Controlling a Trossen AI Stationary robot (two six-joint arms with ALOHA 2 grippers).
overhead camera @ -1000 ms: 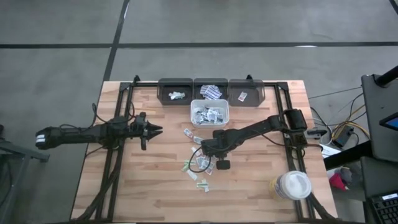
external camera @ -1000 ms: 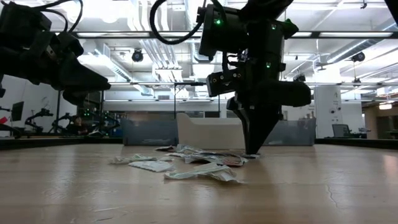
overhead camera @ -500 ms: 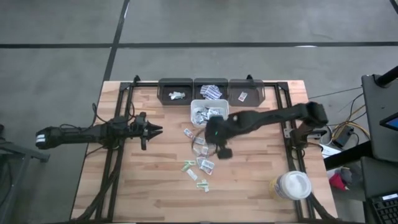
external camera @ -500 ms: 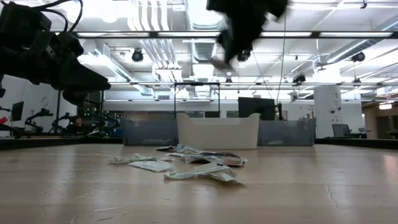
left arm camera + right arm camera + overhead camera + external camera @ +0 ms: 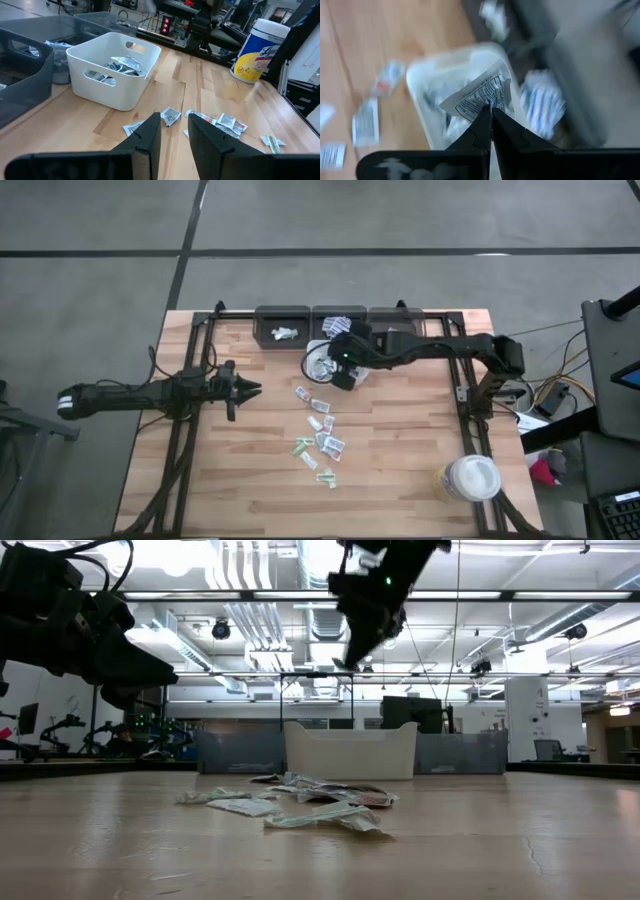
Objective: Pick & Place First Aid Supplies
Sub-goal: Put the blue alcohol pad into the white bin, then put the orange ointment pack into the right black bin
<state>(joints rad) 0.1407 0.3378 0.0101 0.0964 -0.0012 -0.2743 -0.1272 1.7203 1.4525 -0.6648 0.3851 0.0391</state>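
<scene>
Several small white sachets (image 5: 322, 430) lie scattered flat on the wooden table; they also show in the low view (image 5: 300, 802). More sachets fill the white bin (image 5: 318, 352) standing near the far edge. My right gripper (image 5: 339, 373) hangs high over that bin (image 5: 350, 750) and is shut on one white printed sachet (image 5: 479, 97). My left gripper (image 5: 174, 131) hovers at the table's left, level, pointing at the sachets, fingers a little apart and empty. My right gripper pinches the sachet by one edge (image 5: 488, 103) between its two fingertips. The rest of the sachet stands out beyond the fingertips. It is lifted clear, above the white bin (image 5: 427, 75).
Three dark bins (image 5: 283, 326) (image 5: 338, 327) (image 5: 394, 329) stand in a row at the far edge, each with a few items. A white round lidded tub (image 5: 470, 478) stands at the near right corner. Black rails run along the table's sides.
My right gripper has risen from the scattered sachets with one sachet, lifting it clear of the table. It has gone toward the far edge and now stands over the white bin.
</scene>
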